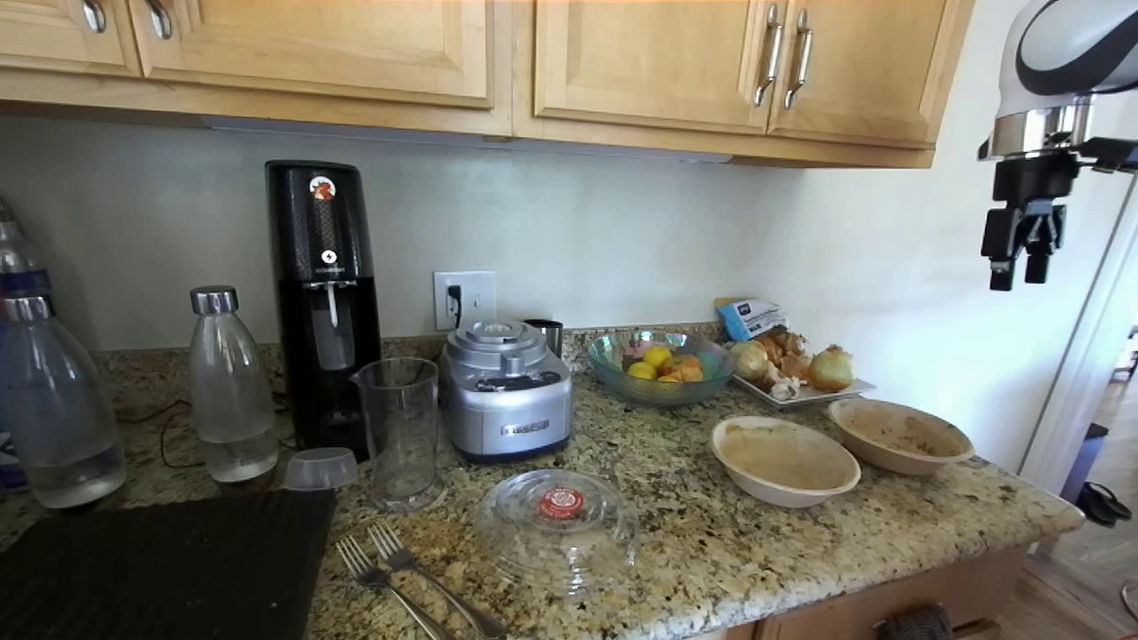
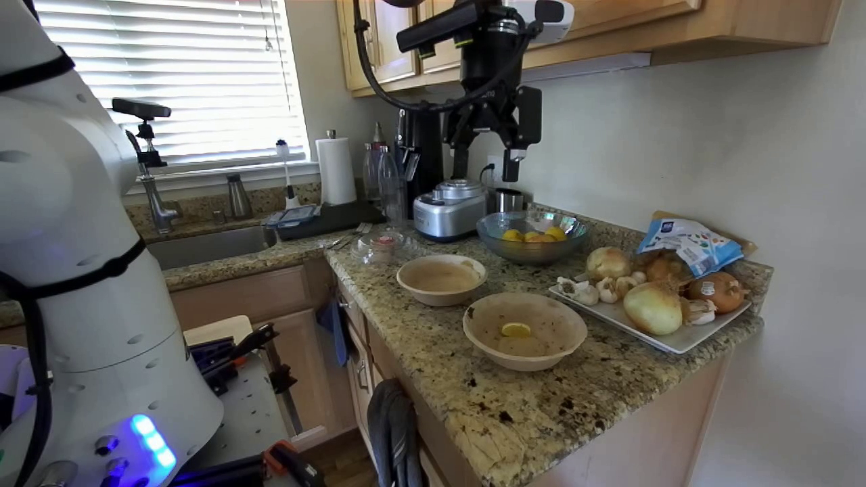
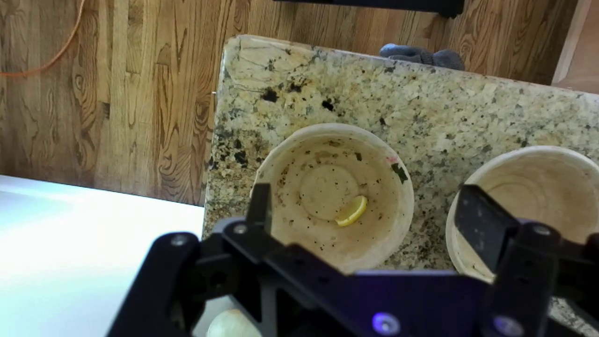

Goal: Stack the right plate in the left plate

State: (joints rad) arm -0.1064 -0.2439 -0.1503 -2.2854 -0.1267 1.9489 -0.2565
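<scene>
Just below the centre of the frame, in an exterior view, find the left plate [image 2: 441, 276], upright; probably light, so easy to push away by an off-centre landing. Then, at upper middle, find the gripper [image 2: 486, 167], with jaws wide apart and nothing held between; in the wrist view, with one jaw in front of the left plate's rim, so perhaps at risk, in a straight descent, of striking that rim. Farther right and lower, find the right plate [image 2: 549, 330], near the left plate but apart, upright on the counter [image 2: 467, 379], with a lemon slice [image 2: 516, 330] and dark bits [image 3: 399, 173] inside: by gripping only one side of its rim, could tilt and spill. In the right part, beware of the tray [image 2: 687, 336] with onions [image 2: 653, 310]; could be bumped by too wide a swing.
</scene>
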